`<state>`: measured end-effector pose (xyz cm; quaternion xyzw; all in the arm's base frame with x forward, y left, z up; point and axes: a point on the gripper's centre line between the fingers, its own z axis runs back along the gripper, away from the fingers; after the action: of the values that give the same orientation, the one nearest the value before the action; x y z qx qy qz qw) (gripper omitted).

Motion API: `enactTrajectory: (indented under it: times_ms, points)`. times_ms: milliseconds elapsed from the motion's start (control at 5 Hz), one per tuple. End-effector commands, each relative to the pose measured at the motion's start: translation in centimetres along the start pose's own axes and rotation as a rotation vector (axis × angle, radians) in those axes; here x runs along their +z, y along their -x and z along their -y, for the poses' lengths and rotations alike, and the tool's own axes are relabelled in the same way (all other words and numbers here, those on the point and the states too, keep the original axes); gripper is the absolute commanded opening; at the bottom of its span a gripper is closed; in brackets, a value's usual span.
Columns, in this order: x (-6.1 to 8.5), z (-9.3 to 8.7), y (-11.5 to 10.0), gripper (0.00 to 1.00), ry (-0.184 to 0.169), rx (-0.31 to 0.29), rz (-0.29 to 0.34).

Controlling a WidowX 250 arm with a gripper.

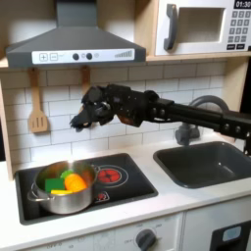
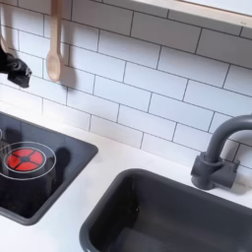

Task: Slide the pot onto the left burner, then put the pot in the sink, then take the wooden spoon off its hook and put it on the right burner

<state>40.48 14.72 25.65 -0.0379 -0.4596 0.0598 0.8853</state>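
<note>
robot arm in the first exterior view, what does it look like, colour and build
The arm is matte black all over, made of boxy links joined by chunky blocks at the joints, with no markings legible at this size. It ends in a black gripper with short dark fingers. In the second exterior view a bit of the same black gripper shows at the left edge. No separate cables can be made out.
</note>
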Motion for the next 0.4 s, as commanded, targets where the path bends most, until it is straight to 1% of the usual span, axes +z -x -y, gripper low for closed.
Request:
enactTrajectory:
  times_ms: [0,200]
  points:
    - [-0.07,0.26,-1.72,1.0,-0.006,-0.011,0.038]
    - [-0.24,1.0,-2.36,1.0,0.004,-0.017,0.048]
